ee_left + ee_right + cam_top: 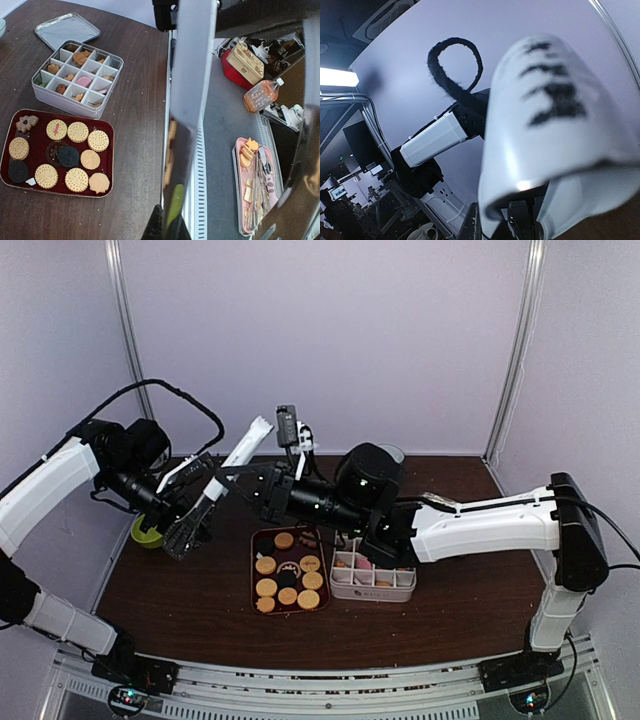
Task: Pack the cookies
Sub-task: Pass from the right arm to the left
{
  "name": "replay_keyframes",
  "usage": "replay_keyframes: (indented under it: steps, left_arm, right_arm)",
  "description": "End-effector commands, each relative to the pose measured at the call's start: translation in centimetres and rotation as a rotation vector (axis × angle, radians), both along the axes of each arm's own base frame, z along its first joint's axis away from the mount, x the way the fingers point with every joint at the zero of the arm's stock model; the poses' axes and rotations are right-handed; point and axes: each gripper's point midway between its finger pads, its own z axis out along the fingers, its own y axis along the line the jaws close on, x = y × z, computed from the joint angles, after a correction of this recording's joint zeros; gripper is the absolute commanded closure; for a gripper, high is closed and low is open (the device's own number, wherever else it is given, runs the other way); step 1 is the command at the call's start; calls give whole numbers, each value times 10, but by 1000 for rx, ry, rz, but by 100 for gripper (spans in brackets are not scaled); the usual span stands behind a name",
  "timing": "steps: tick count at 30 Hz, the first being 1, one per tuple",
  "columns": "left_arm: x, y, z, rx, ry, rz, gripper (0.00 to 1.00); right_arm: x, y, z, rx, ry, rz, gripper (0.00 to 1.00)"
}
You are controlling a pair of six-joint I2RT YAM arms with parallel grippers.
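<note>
Several cookies point(266, 566), mostly round and golden with a few dark ones, lie on a dark red tray point(253, 570); the left wrist view shows them too point(77, 131). More cookies sit in the cells of a white divided tin point(372, 593), also in the left wrist view point(60, 102). My left gripper point(186, 532) is shut on the lower end of the long metal tongs point(235, 455), left of the tray. In its wrist view the tongs point(192, 75) run up from the gripper point(172, 225). My right gripper point(250, 480) is at the tongs' upper part. In its wrist view the white tong end point(555, 115) fills the frame between its fingers point(497, 225).
A green bowl point(146, 535) stands under my left gripper at the table's left edge. The tin's lid point(67, 30) lies to the right of the tin. Off the table, the left wrist view shows a pink tray point(240, 200) of biscuits, a bottle point(260, 95) and a red box point(232, 75).
</note>
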Motion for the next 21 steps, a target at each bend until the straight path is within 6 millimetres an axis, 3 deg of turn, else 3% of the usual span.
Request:
replay_keyframes:
  steps: [1,4,8,13,18,21]
  left_arm:
    - [-6,-2,13,-44,-15,-21,100]
    - [-5,-2,12,-39,-23,-22,100]
    - [1,-1,10,-15,-56,-15,100]
    - [13,-2,9,9,-102,-5,100]
    - [34,-4,5,48,-136,3,100]
    - [46,-8,2,65,-127,-2,100]
  right_arm:
    - [1,-12,21,65,-21,-29,99]
    - [-2,-11,16,27,-27,-17,88]
    - [-2,-14,5,-38,-29,-13,57]
    - [9,-23,-12,-99,-1,-1,30]
    - [20,-40,-29,-197,-21,-15,16]
    - [37,-55,-27,-213,-25,-47,6]
